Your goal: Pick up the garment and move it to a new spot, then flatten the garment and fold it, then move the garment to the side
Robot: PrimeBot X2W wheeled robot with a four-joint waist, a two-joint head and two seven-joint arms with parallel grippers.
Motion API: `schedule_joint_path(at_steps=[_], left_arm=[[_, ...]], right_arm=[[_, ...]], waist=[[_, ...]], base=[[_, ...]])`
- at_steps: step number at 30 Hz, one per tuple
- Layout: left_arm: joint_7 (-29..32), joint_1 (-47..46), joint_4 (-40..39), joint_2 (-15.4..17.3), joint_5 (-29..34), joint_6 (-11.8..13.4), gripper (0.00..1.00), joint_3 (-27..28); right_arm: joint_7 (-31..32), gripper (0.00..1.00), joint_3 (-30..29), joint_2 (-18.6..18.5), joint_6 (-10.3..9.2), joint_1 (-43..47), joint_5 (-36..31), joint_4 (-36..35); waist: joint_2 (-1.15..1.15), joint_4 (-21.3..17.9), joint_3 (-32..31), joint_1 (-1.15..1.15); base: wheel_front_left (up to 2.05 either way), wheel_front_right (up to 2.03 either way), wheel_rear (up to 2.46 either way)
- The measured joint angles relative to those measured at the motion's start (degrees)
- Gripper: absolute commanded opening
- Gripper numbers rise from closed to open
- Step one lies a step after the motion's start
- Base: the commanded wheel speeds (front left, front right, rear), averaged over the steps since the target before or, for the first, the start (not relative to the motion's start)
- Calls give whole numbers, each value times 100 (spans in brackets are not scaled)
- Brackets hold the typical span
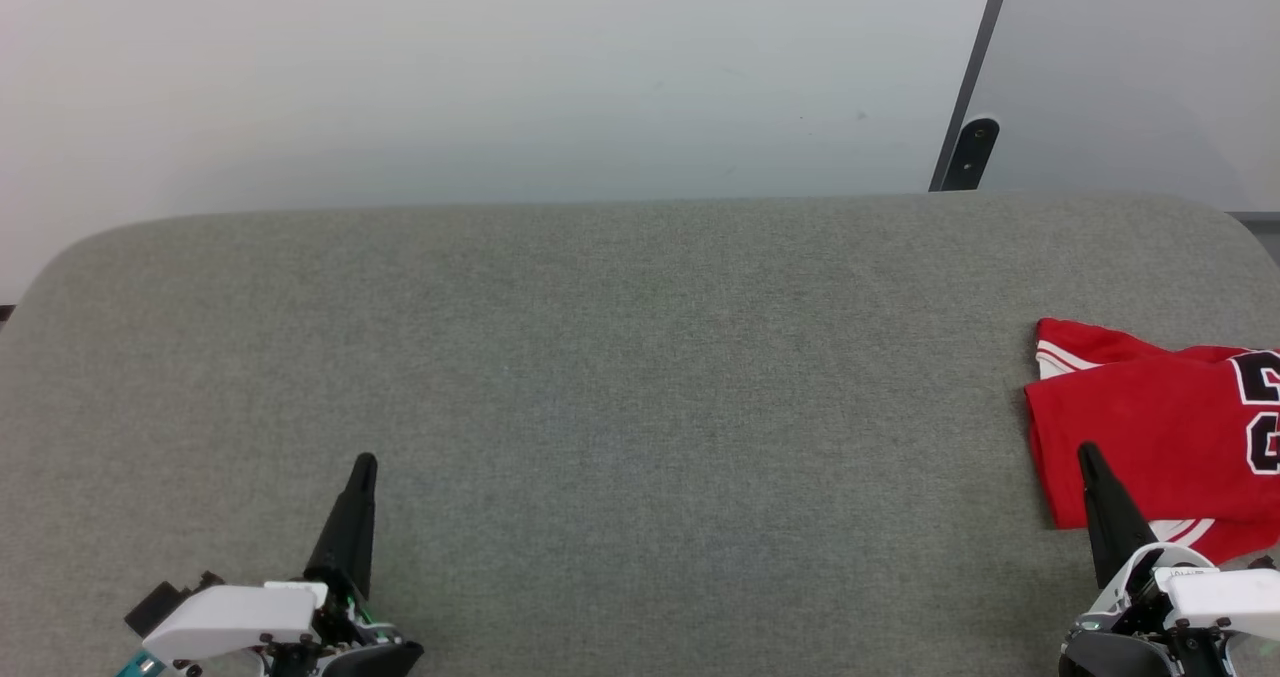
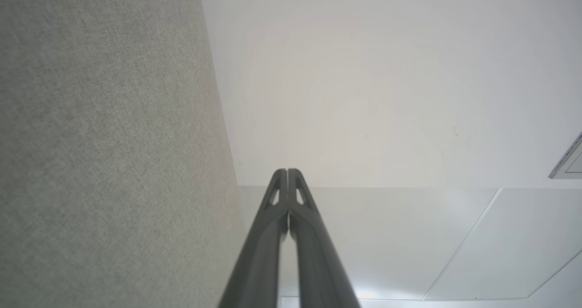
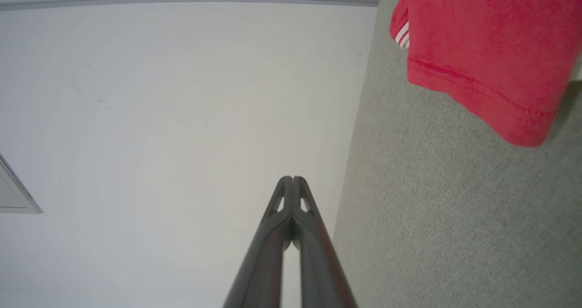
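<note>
Lying compactly folded at the right edge of the frame on the grey fabric-covered table (image 1: 640,357), the red jersey T-shirt with black lettering (image 1: 1150,427) looks already set aside, so the left hand (image 1: 365,462) and right hand (image 1: 1086,451), both closed and empty, likely need only stay still.

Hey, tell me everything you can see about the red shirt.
The garment is a red jersey-like knit with white-striped trim and black, white-outlined characters. It looks folded over into a compact bundle, lying flat on the grey fabric surface at the robot's right, partly cut off by the frame. Nothing grips it.
</note>
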Motion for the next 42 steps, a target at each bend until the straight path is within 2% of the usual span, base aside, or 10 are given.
schedule_joint_path(at_steps=[42], left_arm=[[0,-1,0,0,0,0,0,-1]], right_arm=[[-3,0,1,1,0,0,0,0]], waist=[[0,0,0,0]], base=[[0,0,0]])
